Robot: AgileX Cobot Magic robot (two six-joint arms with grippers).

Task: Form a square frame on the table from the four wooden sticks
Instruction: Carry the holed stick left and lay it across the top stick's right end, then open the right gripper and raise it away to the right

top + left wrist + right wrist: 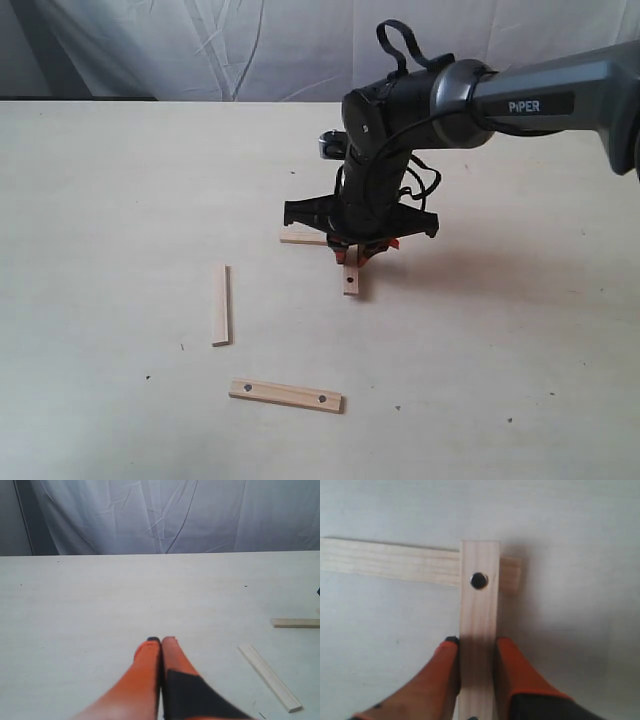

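My right gripper (pixel 354 252) reaches to the middle of the table (pixel 110 200) and is shut on a wide holed stick (pixel 351 278). In the right wrist view the gripper (pixel 476 642) clamps this stick (pixel 479 605) by its long edges. The stick's end lies across a narrow plain stick (pixel 390 561), which also shows in the exterior view (pixel 302 238). A second narrow stick (pixel 221 305) lies apart to the left. The other holed stick (pixel 286 395) lies near the front. My left gripper (pixel 161 641) is shut on nothing, above bare table, and is out of the exterior view.
A white cloth backdrop (pixel 200 45) hangs behind the table's far edge. In the left wrist view, two of the sticks (pixel 270 676) (pixel 296 623) lie off to one side of the fingers. A few tiny dark specks dot the table.
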